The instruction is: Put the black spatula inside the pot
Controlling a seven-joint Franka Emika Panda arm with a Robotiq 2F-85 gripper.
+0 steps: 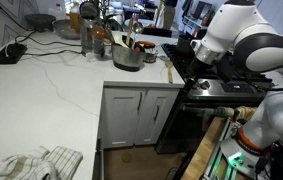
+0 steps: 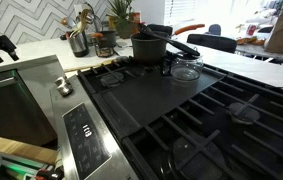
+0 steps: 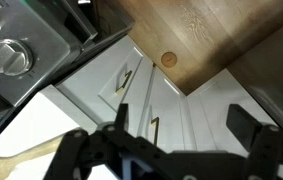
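The small dark pot (image 2: 149, 48) stands at the back of the black stove top (image 2: 171, 105). A black elongated piece (image 2: 182, 45) sticks out to the right from its rim; I cannot tell whether it is the black spatula or the pot's handle. My gripper (image 3: 184, 130) is open and empty in the wrist view, over white cabinet doors and wood floor, with no pot or spatula between its fingers. In an exterior view the white arm (image 1: 226, 38) hangs over the stove's edge and the gripper itself is not clear.
A wide silver pot (image 1: 128, 57) with utensils sits on the white counter (image 1: 51, 95). A glass lid (image 2: 186, 70) lies beside the dark pot. Stove knobs (image 3: 11, 55) and cabinet doors (image 3: 141, 85) lie below the gripper. A cloth (image 1: 31, 162) lies at the counter's near edge.
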